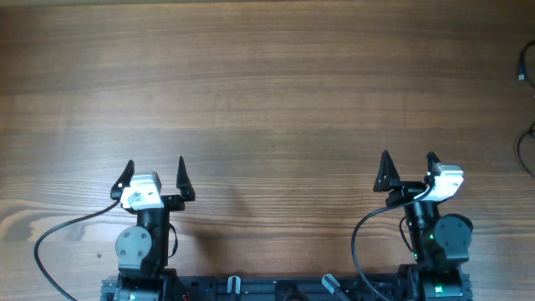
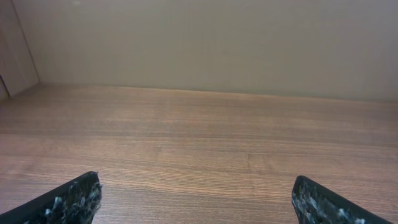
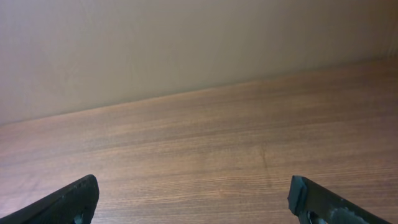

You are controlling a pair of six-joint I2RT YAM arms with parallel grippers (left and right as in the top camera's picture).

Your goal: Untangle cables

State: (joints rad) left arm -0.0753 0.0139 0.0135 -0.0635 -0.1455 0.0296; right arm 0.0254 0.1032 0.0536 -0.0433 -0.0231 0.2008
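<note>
Thin black cables show only at the far right edge of the overhead view, one strand (image 1: 523, 63) farther back and a curved loop (image 1: 527, 150) nearer; most of them is cut off by the frame. My left gripper (image 1: 155, 163) is open and empty near the table's front edge at the left. My right gripper (image 1: 408, 155) is open and empty near the front edge at the right, well to the left of the cables. The left wrist view (image 2: 196, 186) and the right wrist view (image 3: 193, 186) show only spread fingertips over bare wood.
The wooden table (image 1: 267, 92) fills the overhead view. Thicker black cords (image 1: 58, 230) run from the grippers down to the front edge. A plain wall (image 2: 205, 43) stands behind the table's far edge.
</note>
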